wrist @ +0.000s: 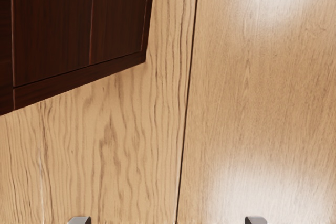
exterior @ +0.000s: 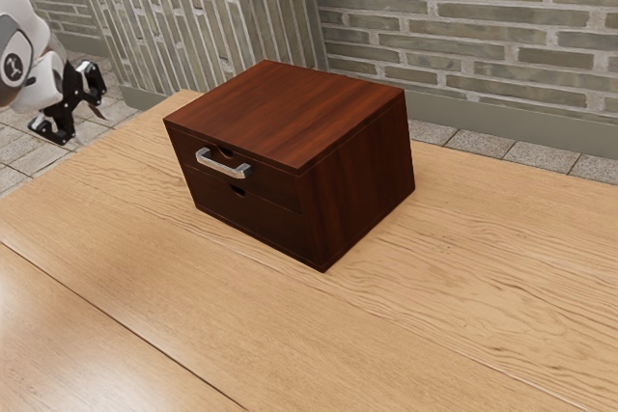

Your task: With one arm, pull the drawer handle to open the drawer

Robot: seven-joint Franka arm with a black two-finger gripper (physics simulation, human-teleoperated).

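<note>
Off beside the table (exterior: 435,267), gripper (exterior: 95,89) is hanging open, far from handle (exterior: 223,164); skewed approach risks ramming the drawer (exterior: 266,183) front.

Count: one cabinet (exterior: 290,113) with two drawers, an upper drawer (exterior: 272,183) and a lower drawer (exterior: 263,221); one handle (exterior: 222,164), nine o'clock on the cabinet; one table (exterior: 435,315); one gripper (exterior: 95,89).

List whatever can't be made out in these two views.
- Arm: in the exterior view, cut off by the picture's left edge; little shows beyond the gripper.
- Upper drawer: in the exterior view, its inside is hidden by the cabinet top.
- Lower drawer: in the exterior view, its inside is hidden by its front.
- Wrist view: the cabinet and the fingertips are cut off by the frame's edges.
</note>
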